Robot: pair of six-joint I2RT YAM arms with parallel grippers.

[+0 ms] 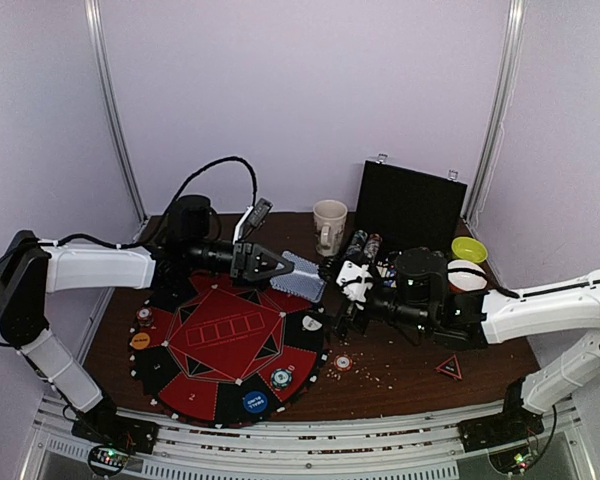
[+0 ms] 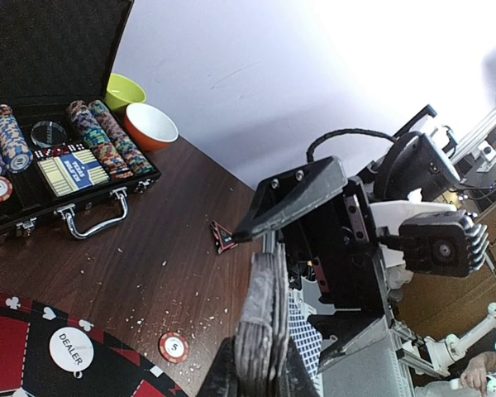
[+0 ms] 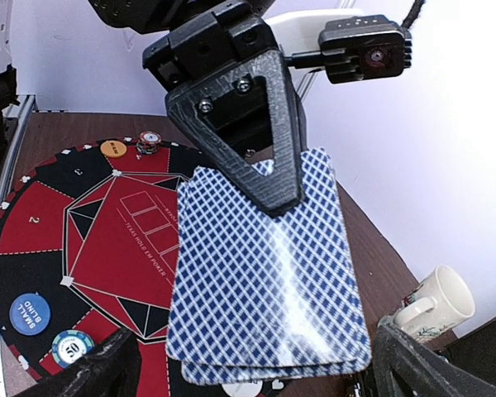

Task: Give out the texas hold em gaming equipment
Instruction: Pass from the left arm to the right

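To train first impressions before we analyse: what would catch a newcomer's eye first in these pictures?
A stack of blue-backed cards, clamped in the left gripper above the far edge of the red-and-black mat, fills the right wrist view. The right gripper gapes open beside them. An open chip case stands at the back right.

1. Top external: fixed high at the near edge, looking down over the whole worktop [image 1: 400,370].
2. Left wrist — close, edge-on to the cards [image 2: 260,318], facing the chip case [image 2: 50,50].
3. Right wrist — close on those same cards' [image 3: 273,273] backs, red mat [image 3: 124,248] beyond.
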